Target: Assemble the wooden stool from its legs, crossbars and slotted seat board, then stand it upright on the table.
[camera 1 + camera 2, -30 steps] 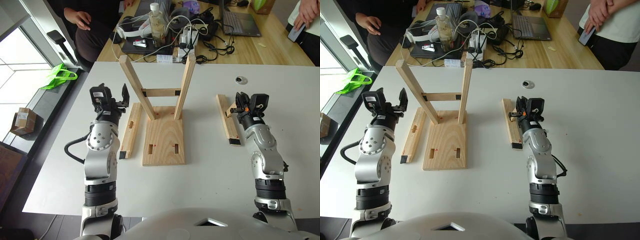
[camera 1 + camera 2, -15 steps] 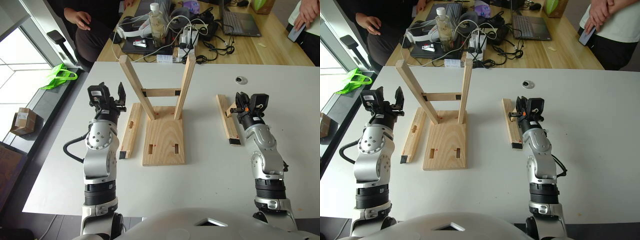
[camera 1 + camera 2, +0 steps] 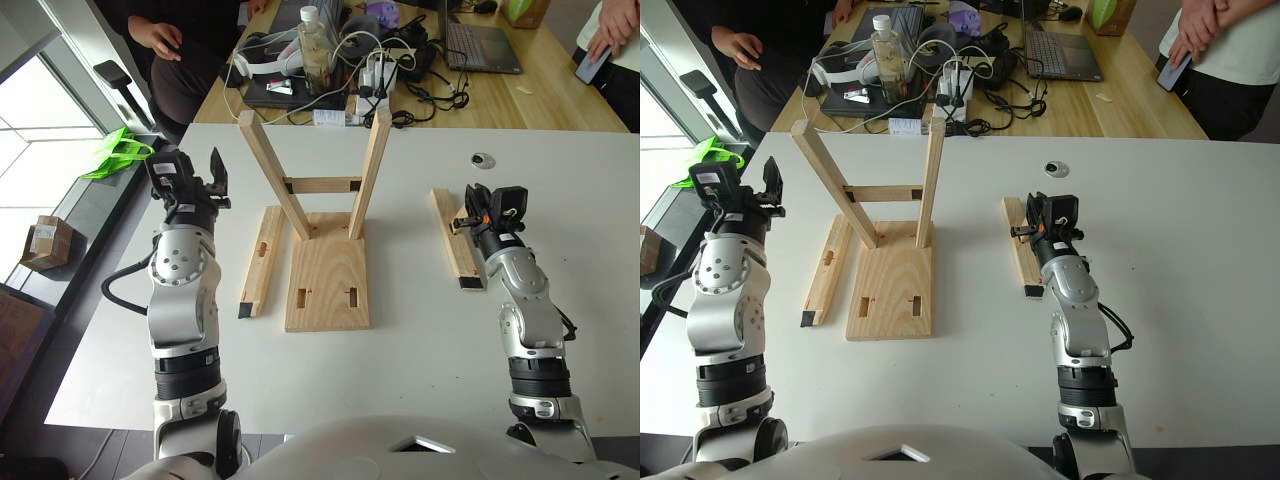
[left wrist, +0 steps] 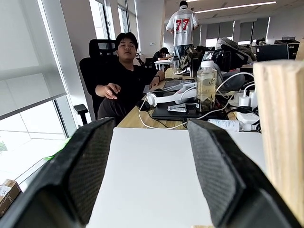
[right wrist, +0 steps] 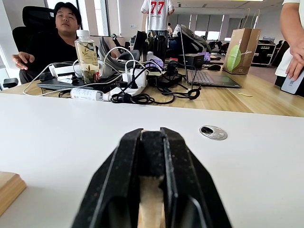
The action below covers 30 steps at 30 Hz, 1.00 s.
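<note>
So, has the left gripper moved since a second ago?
Yes. The left gripper, open, has swung to the robot's left and forward, away from the loose leg lying beside the seat board.

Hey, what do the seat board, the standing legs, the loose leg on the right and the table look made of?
Seat board: pale matte wood, seemingly unvarnished; grain streaks show.
Standing legs: same light wood, square-cut.
Loose leg, held in the right gripper: same wood, black end, perhaps rubber.
Table: smooth white top, likely laminate or paint; can't tell which.
</note>
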{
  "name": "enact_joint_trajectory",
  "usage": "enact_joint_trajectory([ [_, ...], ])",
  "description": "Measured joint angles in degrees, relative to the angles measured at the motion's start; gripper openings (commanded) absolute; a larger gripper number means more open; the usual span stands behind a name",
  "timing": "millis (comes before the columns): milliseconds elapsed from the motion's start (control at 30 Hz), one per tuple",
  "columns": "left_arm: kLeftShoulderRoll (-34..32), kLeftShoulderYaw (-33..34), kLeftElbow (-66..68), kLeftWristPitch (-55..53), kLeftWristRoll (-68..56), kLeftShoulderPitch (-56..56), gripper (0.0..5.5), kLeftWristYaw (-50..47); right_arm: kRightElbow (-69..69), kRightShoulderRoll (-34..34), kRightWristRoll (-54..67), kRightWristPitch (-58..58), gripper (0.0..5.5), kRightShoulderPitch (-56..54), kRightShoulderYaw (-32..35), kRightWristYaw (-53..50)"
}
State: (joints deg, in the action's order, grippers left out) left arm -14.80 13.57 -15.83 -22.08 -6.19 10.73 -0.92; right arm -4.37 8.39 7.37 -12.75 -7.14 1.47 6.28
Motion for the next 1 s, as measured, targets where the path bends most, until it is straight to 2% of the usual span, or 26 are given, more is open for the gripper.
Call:
enact_joint_trajectory([
  [233,-1.14,4.37,-5.44,-8.88,-7.3,8.85,2.83,1.6,0.5,0.45,2.39,-0.55,0.37,-2.67,3.18,1.02],
  [333,-0.47,7.88,-7.64,-16.7,-18.62,13.81,2.83,3.46,-0.45,0.03,7.72,0.05,0.37,-4.98,5.62,3.84],
  [533,1.69,15.56,-9.91,-31.63,-51.99,19.01,2.83,2.72,-2.66,-0.4,22.96,-0.98,0.37,-8.63,12.95,9.3],
  [600,1.97,15.19,-10.19,-33.81,-63.1,19.49,2.83,1.46,-3.99,-0.1,30.45,-3.21,0.37,-10.6,15.6,11.53],
  [733,0.91,10.42,-11.23,-35.19,-82.74,19.45,2.83,-1.38,-7.92,2.0,50.66,-9.91,0.37,-14.62,21.56,15.31],
  [800,-0.36,8.93,-11.38,-34.23,-87.49,19.26,2.83,-2.69,-9.22,3.17,60.8,-12.73,0.37,-15.69,24.23,15.75],
  [900,-1.24,5.92,-12.83,-30.94,-92.51,18.17,3.36,-4.8,-11.6,5.59,76.15,-16.38,0.37,-17.25,27.8,17.04],
  [1000,-2.74,2.16,-14.37,-28.8,-94.74,16.83,3.49,-6.02,-15.0,6.45,83.6,-19.16,0.37,-16.88,27.25,18.16],
])
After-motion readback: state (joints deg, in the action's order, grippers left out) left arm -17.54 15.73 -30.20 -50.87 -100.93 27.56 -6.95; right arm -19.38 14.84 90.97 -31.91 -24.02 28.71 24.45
